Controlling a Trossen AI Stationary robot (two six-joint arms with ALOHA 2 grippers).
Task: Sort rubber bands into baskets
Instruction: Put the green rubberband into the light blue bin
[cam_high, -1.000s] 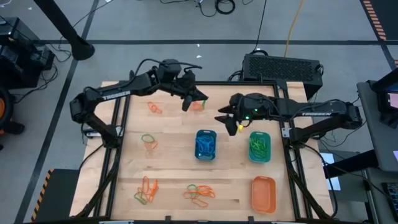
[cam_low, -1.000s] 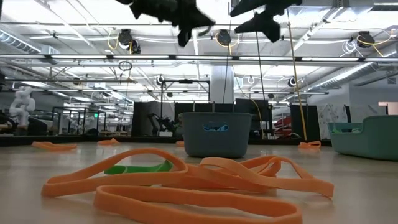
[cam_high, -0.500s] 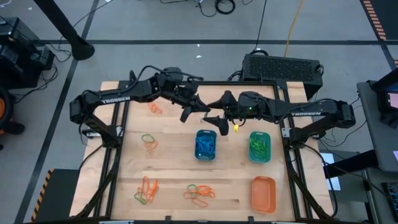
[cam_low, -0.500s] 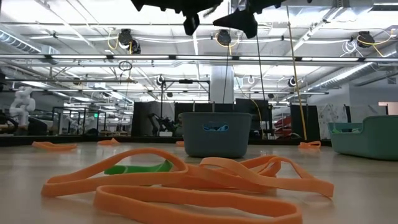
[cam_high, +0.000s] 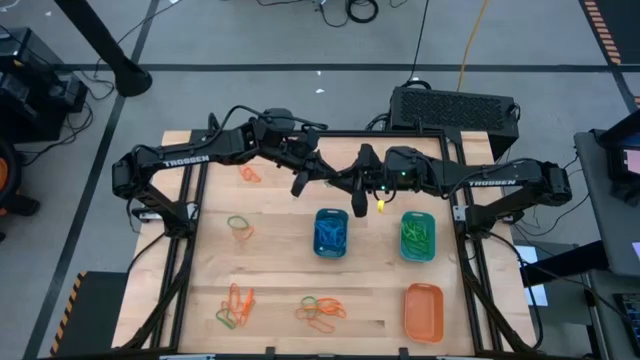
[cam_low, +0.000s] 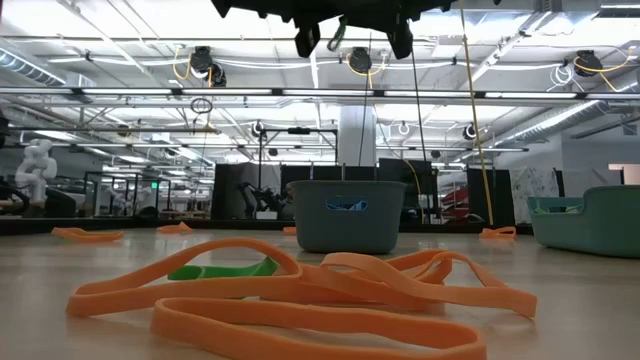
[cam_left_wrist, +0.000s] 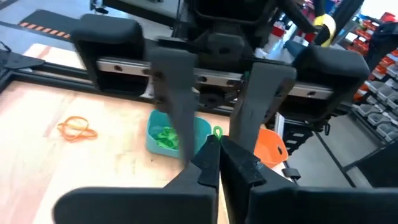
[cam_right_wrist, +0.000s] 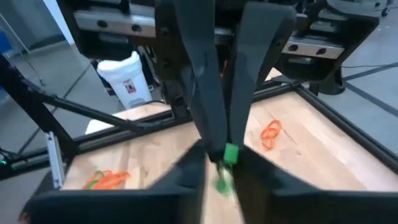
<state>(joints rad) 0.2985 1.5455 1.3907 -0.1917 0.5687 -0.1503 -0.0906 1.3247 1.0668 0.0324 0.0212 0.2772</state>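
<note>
Overhead, green rubber band (cam_left_wrist: 217, 132) mostly hidden, claws meeting

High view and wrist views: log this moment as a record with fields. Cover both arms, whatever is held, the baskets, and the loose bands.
left gripper: above the table's far middle, jaws shut on a green rubber band
right gripper: tip to tip with the left one, at the same band
blue basket: holds blue bands
teal basket: holds green bands
orange basket: no band visible inside
loose bands: four small groups on the table's left and near parts
</note>
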